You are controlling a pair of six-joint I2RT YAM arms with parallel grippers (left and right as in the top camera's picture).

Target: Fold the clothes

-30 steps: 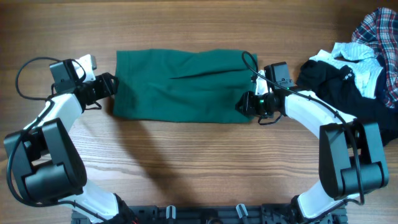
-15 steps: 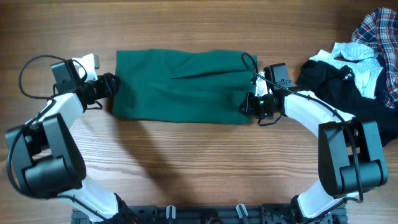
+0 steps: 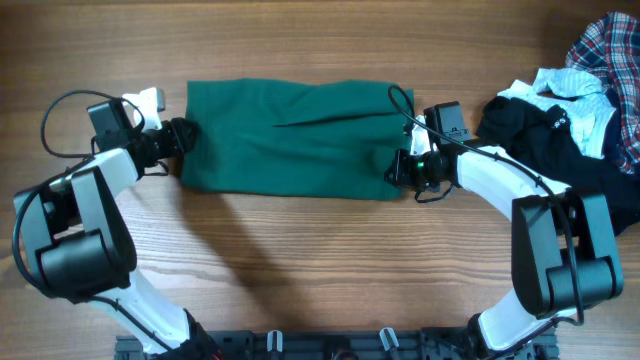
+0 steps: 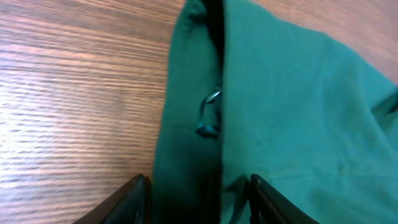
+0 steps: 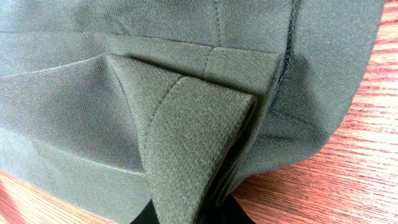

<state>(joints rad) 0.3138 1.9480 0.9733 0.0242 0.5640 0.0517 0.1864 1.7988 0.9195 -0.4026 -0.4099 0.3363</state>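
- The right hand [image 3: 400,168] is narrowed on a raised fold of the dark green garment [image 3: 290,140]. In its wrist view the thick hemmed fold stands up between the two dark fingers [image 5: 149,216] at the bottom edge, pinched there by the right hand [image 5: 193,214].
- That grip sits at the garment's right end, near its front corner. Around the pinched fold the dark green garment [image 5: 93,93] lies flat in layers, with a stitched seam running along the edge toward the bench [image 5: 348,155].
- The left hand [image 3: 180,135] is at the garment's left end, at about mid-height of that edge.
- In the left wrist view the left hand [image 4: 198,183] has its fingers [image 4: 134,199] standing apart, straddling the folded edge of the cloth. The cloth lies between them and is not visibly pinched.
- A small metal ring [image 4: 210,115] shows in the dark crease of the dark green garment [image 4: 292,93], just ahead of the left hand. Bare bench [image 4: 62,93] lies to the left of it.
- From overhead the green garment is spread as a wide band across the middle of the bench [image 3: 320,260], between the two hands.
- Well apart to the right is a heap: a black garment [image 3: 530,140], a white piece [image 3: 565,85] lying on top of it, and a plaid shirt [image 3: 610,45] at the far right corner.
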